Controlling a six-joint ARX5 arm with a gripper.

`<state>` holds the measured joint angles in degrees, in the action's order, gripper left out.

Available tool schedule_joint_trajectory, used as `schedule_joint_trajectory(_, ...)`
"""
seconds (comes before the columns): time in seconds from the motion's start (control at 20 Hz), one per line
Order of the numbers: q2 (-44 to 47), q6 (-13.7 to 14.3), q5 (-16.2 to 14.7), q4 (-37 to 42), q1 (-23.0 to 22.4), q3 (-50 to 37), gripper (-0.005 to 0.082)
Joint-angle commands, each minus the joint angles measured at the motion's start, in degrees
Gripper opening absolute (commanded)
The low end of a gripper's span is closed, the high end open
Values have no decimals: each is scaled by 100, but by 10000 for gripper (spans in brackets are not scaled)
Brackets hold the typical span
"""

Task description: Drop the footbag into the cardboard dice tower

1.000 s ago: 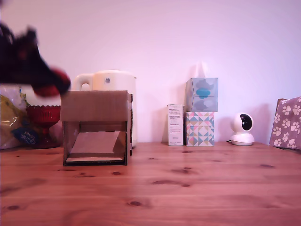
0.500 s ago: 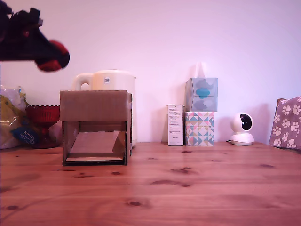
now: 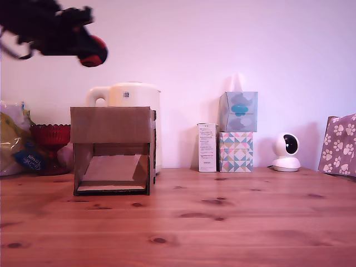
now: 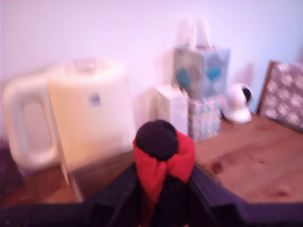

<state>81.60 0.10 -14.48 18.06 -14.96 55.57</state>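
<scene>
Up high at the exterior view's left, gripper (image 3: 83,49) clamped on the footbag (image 3: 93,52), hanging above the cardboard dice tower (image 3: 113,150).

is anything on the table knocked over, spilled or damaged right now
Nothing stands out. The cardboard dice tower sits square and upright, the kettle and the stacked tissue boxes stand straight, and no spill shows on the table. The footbag is held in the gripper above the tower.
</scene>
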Motion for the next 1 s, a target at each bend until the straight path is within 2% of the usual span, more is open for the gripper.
schedule_joint_trajectory(0.0,483,-33,-4,-544,-22,448,179)
schedule_joint_trajectory(0.15,1233,-31,-2,-1344,-15,1434,179)
schedule_joint_trajectory(0.3,1681,-33,-2,-1980,-15,2065,180)
schedule_joint_trajectory(0.4,1812,-28,-2,-2308,-15,2253,180)
schedule_joint_trajectory(0.6,1814,-9,2,-2317,-13,2267,181)
schedule_joint_trajectory(0.65,1816,-9,0,-2321,-4,2267,221)
schedule_joint_trajectory(0.7,1814,-4,0,-2312,-4,2267,332)
schedule_joint_trajectory(0.8,1814,0,28,-2258,-4,2310,674)
schedule_joint_trajectory(0.85,1814,11,66,-2319,-4,2389,788)
schedule_joint_trajectory(0.95,1746,133,63,-2465,-13,2553,781)
